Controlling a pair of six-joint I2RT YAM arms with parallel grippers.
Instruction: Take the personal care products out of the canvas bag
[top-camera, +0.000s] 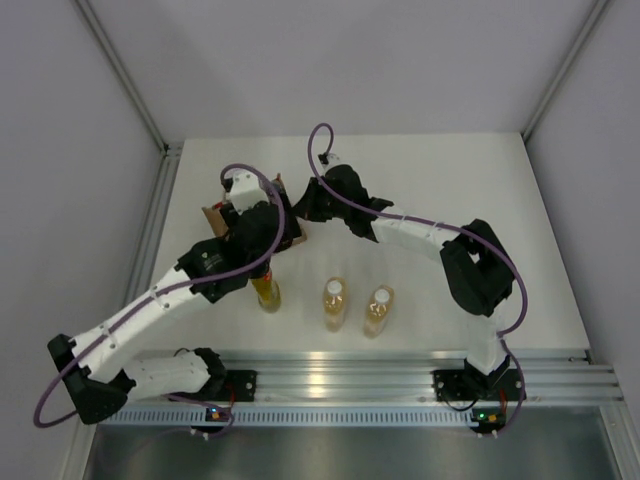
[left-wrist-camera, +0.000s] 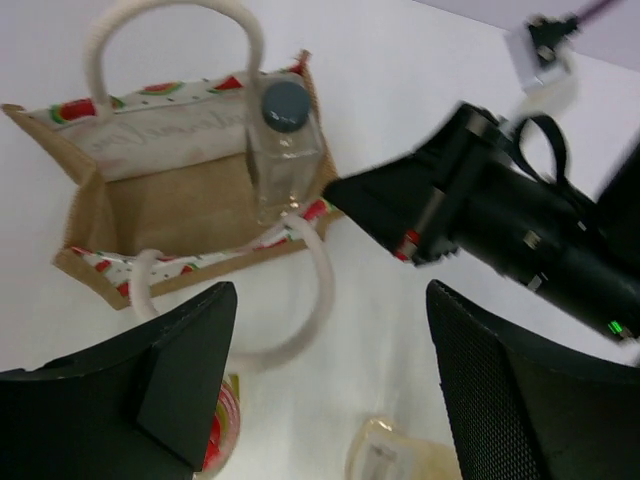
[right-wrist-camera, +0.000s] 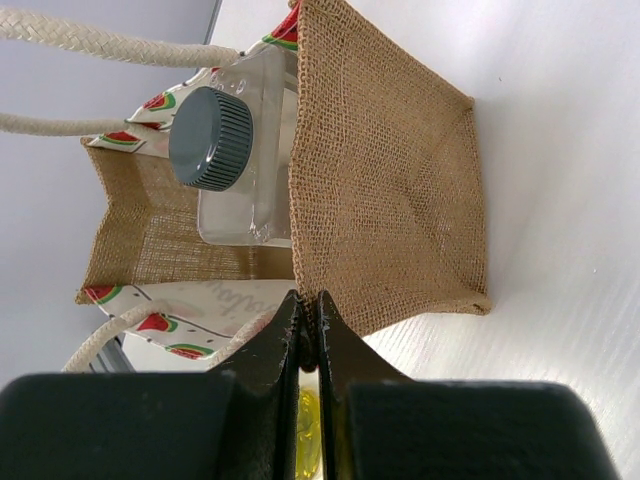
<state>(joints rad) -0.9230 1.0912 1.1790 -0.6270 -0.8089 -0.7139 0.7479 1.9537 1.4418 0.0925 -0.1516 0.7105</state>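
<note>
my left pincer (left-wrist-camera: 330, 300) hangs open over the tan canvas bag (left-wrist-camera: 180, 210); the clear grey-capped bottle (left-wrist-camera: 283, 150) stands inside, the last to lift, i reckon. yellow red-capped bottle (top-camera: 266, 291) and two amber white-capped bottles (top-camera: 334, 303) (top-camera: 378, 310) are out on the white bench (top-camera: 450, 180). right pincer (right-wrist-camera: 308, 320) pinches the bag's rim.

White table (top-camera: 450, 170) with tan canvas bag (left-wrist-camera: 170, 205) at back, yellow bottle (top-camera: 267, 292) and two amber bottles (top-camera: 334, 303) nearer.
</note>
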